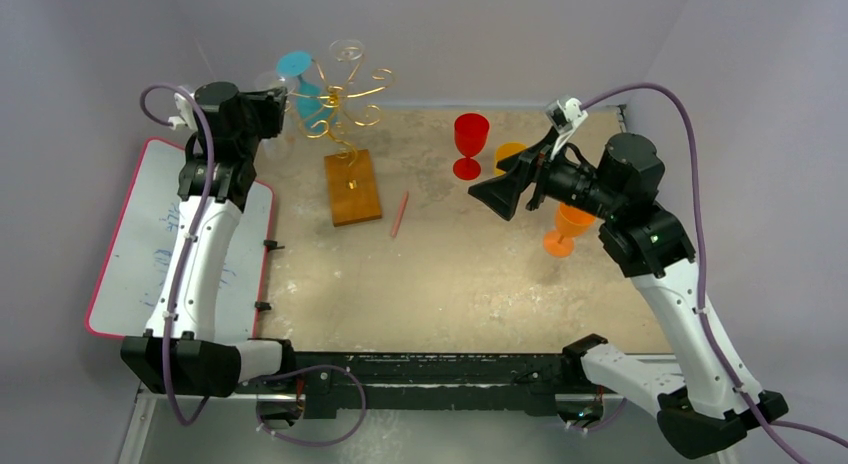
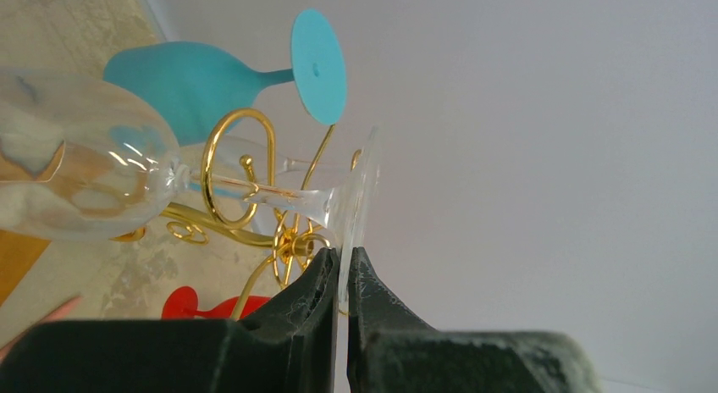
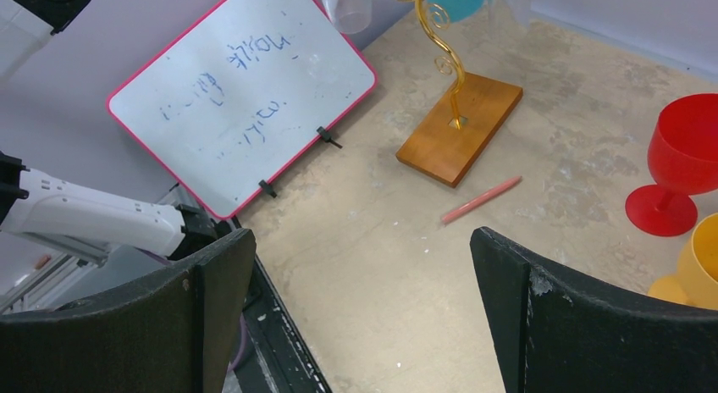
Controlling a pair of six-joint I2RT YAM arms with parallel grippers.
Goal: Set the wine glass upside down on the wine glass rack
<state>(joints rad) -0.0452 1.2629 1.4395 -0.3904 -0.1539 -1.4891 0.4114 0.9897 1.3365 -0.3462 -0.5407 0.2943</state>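
Left fingers [image 2: 313, 300] clamped on wine glass [image 2: 85, 168] foot, stem at wine glass rack [image 1: 352, 187] scroll; right fingers [image 3: 212, 300] wide apart

**Centre:** the open surface [image 1: 470, 274] between the rack's wooden base [image 1: 352, 187] and the red glass [image 1: 470, 144] is crossed only by a thin pink stick [image 1: 400, 214].

**Right:** the red glass, a yellow glass [image 1: 508, 154] and an orange glass [image 1: 568, 229] stand near one another around the spread right fingers [image 3: 212, 300].

**Left:** a whiteboard [image 1: 180, 234] lines the edge.

**Rack [image 1: 340, 109] top:** curled gold wires crowd a hanging teal glass [image 2: 195, 80]. Just beside it is the clear glass [image 2: 85, 177], its stem crossing a loop and its foot clamped between the left fingers [image 2: 317, 283].
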